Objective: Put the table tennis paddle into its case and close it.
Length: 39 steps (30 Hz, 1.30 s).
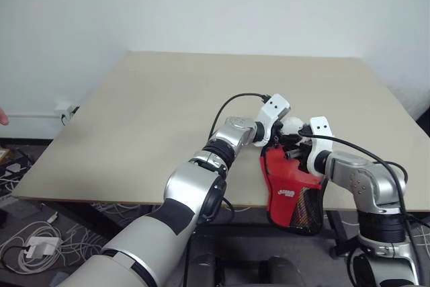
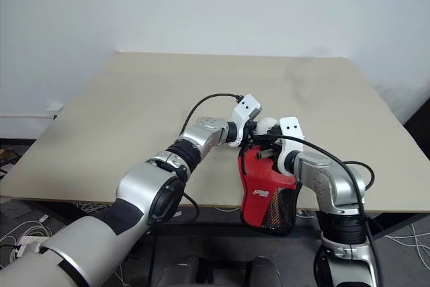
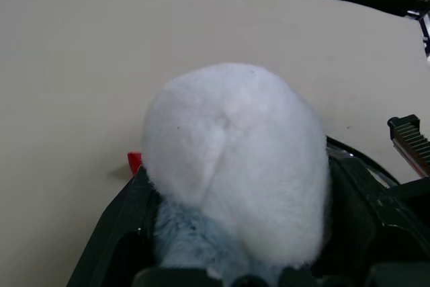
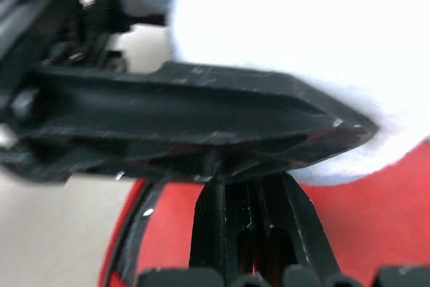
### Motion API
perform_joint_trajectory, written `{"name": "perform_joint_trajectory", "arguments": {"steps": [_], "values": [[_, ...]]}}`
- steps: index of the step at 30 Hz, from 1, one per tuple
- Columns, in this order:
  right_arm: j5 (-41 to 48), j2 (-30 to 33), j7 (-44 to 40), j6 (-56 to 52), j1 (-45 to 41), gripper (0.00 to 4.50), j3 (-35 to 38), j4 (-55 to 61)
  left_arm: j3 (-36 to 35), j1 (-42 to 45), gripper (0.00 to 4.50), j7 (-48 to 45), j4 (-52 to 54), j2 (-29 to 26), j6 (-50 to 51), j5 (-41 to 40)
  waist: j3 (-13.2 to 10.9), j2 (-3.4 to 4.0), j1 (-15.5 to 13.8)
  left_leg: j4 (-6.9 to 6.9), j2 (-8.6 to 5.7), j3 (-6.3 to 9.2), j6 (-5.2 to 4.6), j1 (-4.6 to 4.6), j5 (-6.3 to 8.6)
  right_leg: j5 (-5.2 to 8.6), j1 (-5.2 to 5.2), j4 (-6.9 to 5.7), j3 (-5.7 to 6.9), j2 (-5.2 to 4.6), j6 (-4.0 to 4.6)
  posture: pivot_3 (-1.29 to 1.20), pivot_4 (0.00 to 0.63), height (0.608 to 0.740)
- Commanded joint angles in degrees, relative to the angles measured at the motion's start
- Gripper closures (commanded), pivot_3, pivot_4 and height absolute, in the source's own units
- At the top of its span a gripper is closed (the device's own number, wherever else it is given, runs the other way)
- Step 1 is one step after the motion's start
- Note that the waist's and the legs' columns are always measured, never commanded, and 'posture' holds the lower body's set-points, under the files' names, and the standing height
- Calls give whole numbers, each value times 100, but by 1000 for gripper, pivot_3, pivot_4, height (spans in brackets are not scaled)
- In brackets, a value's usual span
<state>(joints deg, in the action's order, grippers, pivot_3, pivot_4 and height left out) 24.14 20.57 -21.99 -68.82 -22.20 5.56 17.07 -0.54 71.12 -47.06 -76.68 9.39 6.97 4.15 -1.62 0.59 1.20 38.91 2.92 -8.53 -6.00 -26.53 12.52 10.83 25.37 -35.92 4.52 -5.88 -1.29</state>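
Quickly, near to far:
case point(image 1: 289, 196): one, soft red fabric, black mesh at the narrow end, white logo; hangs over the worktop's near edge.
right gripper point(image 2: 263, 154): fingers pinched closed on the case's upper edge.
left gripper point(image 1: 279, 136): jaws parted around a lump.
lump point(image 3: 235, 166): one, white, round, fuzzy, just above the case.
paddle: cannot tell where.
worktop point(image 1: 168, 112): one, flat, beige, matte.
wall: white, plain.
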Motion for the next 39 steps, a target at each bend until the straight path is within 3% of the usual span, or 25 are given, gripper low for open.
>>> {"name": "perform_joint_trajectory", "arguments": {"steps": [1,6,13,16,19,24,31,39], "values": [[598,268,-669,463,-200,4500,86,1116,208,-113,1462,-331,-19,161,82,165,-1,1,3,0,0,0,-1,0,1,0,1,0,0,0,0,0,0,724],[1137,627,-1278,619,44,4500,239,1728,228,-140,1462,-292,-11,156,110,201,-1,1,-10,10,3,4,-13,-1,9,2,-3,0,3,-4,-1,0,0,724],[1110,1166,-1575,878,277,4500,51,1853,53,-122,1462,-157,-18,136,319,37,0,4,-9,23,11,4,-27,-2,19,6,-6,0,-1,-8,-9,0,0,724],[1202,1236,-1615,976,360,4500,31,1895,20,-88,884,-226,-25,111,391,-1,-4,-5,-14,28,9,12,-27,-2,19,9,-4,-2,6,-3,-13,0,0,724],[1317,1285,-1678,1087,406,4500,25,1932,119,-80,26,-628,-9,45,340,66,-3,-5,-17,35,30,14,-33,-3,23,15,-8,0,10,-14,-3,0,0,724],[1590,1236,-1729,1261,296,4500,204,1844,312,-105,26,-1069,15,-150,203,201,-3,-5,-14,42,31,9,-42,-3,31,15,-9,1,8,-16,-3,0,0,724],[1530,1015,-1173,1399,-154,4500,475,1101,345,-70,26,-2016,105,-508,92,154,-3,-5,-18,43,36,3,-41,-3,31,14,-7,0,8,-12,-4,0,0,724],[1559,939,-903,1559,-295,4500,508,759,-152,164,26,-2203,172,-990,246,-318,-3,-4,-8,48,40,-5,-39,-4,33,10,-5,-3,1,-11,-11,0,0,724]]}}
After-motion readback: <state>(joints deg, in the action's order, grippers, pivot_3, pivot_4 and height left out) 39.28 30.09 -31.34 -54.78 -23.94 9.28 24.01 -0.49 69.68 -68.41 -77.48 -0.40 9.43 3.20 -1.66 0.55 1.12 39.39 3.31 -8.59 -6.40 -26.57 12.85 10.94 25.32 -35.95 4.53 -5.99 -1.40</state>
